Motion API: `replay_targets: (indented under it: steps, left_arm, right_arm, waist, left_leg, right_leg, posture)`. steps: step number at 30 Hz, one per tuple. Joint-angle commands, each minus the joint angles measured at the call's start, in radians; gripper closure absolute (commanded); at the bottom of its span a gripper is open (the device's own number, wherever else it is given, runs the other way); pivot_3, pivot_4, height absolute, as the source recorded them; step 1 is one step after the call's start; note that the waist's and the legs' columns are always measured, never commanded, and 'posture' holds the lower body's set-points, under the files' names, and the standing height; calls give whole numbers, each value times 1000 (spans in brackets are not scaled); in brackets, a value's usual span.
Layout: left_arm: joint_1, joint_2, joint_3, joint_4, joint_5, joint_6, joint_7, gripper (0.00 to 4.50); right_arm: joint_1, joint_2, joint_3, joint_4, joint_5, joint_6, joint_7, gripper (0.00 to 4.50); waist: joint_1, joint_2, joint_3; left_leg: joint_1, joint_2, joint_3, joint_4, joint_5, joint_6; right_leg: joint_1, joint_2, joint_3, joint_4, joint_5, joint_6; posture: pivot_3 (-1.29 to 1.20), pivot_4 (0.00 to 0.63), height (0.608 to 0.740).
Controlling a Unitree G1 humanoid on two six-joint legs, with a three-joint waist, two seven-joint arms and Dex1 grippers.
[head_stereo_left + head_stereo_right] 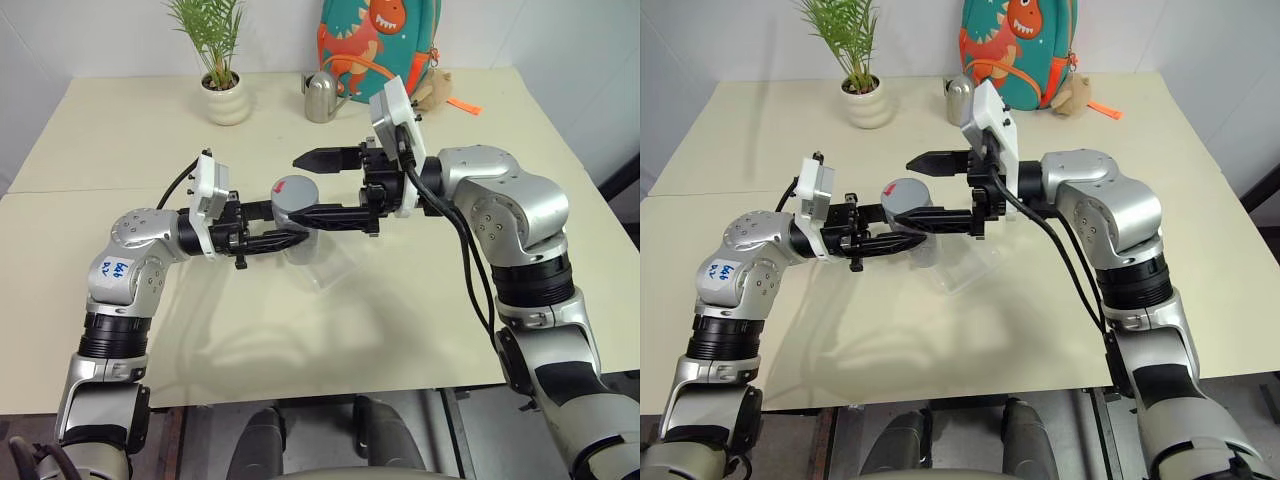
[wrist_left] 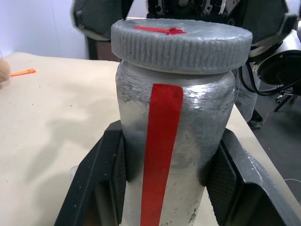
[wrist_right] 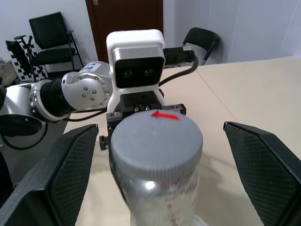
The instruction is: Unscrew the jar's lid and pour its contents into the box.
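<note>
The jar (image 2: 174, 141), silvery with a red stripe down its side, is held upright above the table, with my left gripper (image 1: 290, 226) shut on its body. The grey ribbed lid (image 1: 295, 190), marked with a red arrow, sits on the jar. My right gripper (image 1: 300, 188) is open, one finger (image 3: 56, 174) on each side of the lid and neither touching it. The box (image 1: 335, 265), a clear shallow tray, lies on the table just under and to the right of the jar. The contents cannot be made out through the jar's wall.
At the table's far edge stand a potted plant in a white ribbed pot (image 1: 227, 100), a steel watering can (image 1: 322, 97), a dinosaur backpack (image 1: 380, 45) and a small plush toy (image 1: 435, 90). Bare tabletop (image 1: 330, 340) stretches toward the front edge.
</note>
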State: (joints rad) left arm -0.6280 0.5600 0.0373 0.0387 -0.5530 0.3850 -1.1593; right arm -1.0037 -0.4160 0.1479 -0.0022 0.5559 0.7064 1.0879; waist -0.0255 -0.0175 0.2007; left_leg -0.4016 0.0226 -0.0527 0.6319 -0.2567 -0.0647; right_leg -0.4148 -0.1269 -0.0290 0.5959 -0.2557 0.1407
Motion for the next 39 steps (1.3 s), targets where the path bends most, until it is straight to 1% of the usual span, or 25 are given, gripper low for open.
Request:
replay_targets:
  steps: [1, 5, 8, 12, 16, 19, 21, 23, 26, 28, 31, 34, 37, 39]
  left_arm:
    - [-4, -1, 8, -30, -6, -18, -7, 2644]
    - [0, 1, 10, -33, -7, -19, -6, 2644]
    - [1, 0, 10, -34, -7, -20, -5, 2644]
    - [5, 1, 10, -37, -7, -19, -4, 2644]
    - [4, 0, 9, -33, -5, -22, -3, 2644]
    - [11, 3, 10, -35, -8, -24, -4, 2644]
    - [17, 6, 13, -37, -10, -25, -4, 2644]
    - [24, 9, 21, -40, -14, -25, -2, 2644]
    - [30, 15, 44, -34, -22, -27, 3, 2644]
    - [33, 18, 57, -28, -26, -29, 6, 2644]
    - [28, 11, 80, -7, -29, -31, 17, 2644]
    - [19, 7, 86, 15, -26, -36, 20, 2644]
    - [9, 5, 87, 33, -22, -38, 17, 2644]
    - [0, 4, 85, 45, -19, -38, 14, 2644]
  right_arm:
    - [-20, 8, 0, -5, -14, -21, -3, 15]
    - [-18, 18, -3, -10, -11, -14, -5, 15]
    - [-20, 28, -13, -11, -8, -16, -9, 614]
    - [-23, 43, -37, -32, 28, 6, -10, 1894]
    - [-23, 53, -80, -47, 91, 58, -30, 1940]
    - [-2, 48, -160, -65, 176, 130, -75, 1940]
    - [25, 24, -193, -79, 178, 139, -110, 1940]
    - [81, -29, -218, -103, 143, 114, -134, 1940]
    - [231, -143, -234, -139, 32, -6, -143, 1940]
    - [330, -189, -255, -133, -33, -105, -163, 1940]
    - [487, -178, -354, -56, -83, -235, -248, 1940]
    - [609, -164, -389, 51, -183, -444, -303, 1940]
    - [670, -125, -456, 168, -198, -555, -376, 1940]
    - [701, -117, -468, 218, -217, -610, -397, 1940]
  waist:
    - [0, 0, 0]
    - [0, 0, 0]
    - [0, 0, 0]
    - [0, 0, 0]
    - [0, 0, 0]
    - [0, 0, 0]
    - [1, 0, 0]
    - [9, 0, 0]
    - [27, -1, 0]
    - [28, -1, 0]
    - [26, -1, 0]
    - [23, -1, -1]
    - [21, -1, -1]
    - [20, -1, -1]
  left_leg:
    - [0, 0, 0, 0, 0, 0]
    - [0, 0, 0, 0, 0, 0]
    - [0, 0, 0, 0, 0, 0]
    - [0, 0, 0, 0, 0, 0]
    - [0, 0, 0, 0, 0, 0]
    - [0, 0, 0, 0, 0, 0]
    - [0, 0, 0, 0, 0, 0]
    - [0, 0, 0, 0, 0, 0]
    - [0, 0, 1, 0, 0, 1]
    - [0, 0, 2, 0, -1, 1]
    - [0, 0, 5, 0, -1, 1]
    - [2, 0, 7, 0, -1, 2]
    - [5, 0, 9, -1, -1, 2]
    - [9, 0, 12, -1, -1, 2]
  right_leg:
    - [0, 0, 0, 0, 0, 0]
    - [0, 0, 0, 0, 0, 0]
    - [0, 0, 0, 0, 0, 0]
    - [0, 0, 0, 0, 0, 0]
    - [0, 0, 0, 0, 0, 0]
    - [0, 0, 0, 0, 0, 0]
    - [0, 0, 0, 0, 0, 0]
    - [0, 0, 0, 0, 0, 0]
    - [0, 0, 1, -1, 0, 0]
    - [0, 0, 1, -2, 0, 0]
    - [0, 0, 4, -2, 1, 2]
    - [0, 0, 6, -2, 1, 3]
    - [2, 0, 9, -2, 2, 3]
    - [3, 0, 11, -3, 2, 3]
  posture:
    - [0, 150, 740]
    - [0, 150, 740]
    - [0, 150, 740]
    - [0, 150, 740]
    - [0, 150, 740]
    - [0, 150, 740]
    - [0, 150, 740]
    - [0, 150, 740]
    - [0, 150, 740]
    - [0, 150, 740]
    - [0, 150, 740]
    - [0, 150, 740]
    - [0, 150, 740]
    - [0, 150, 740]
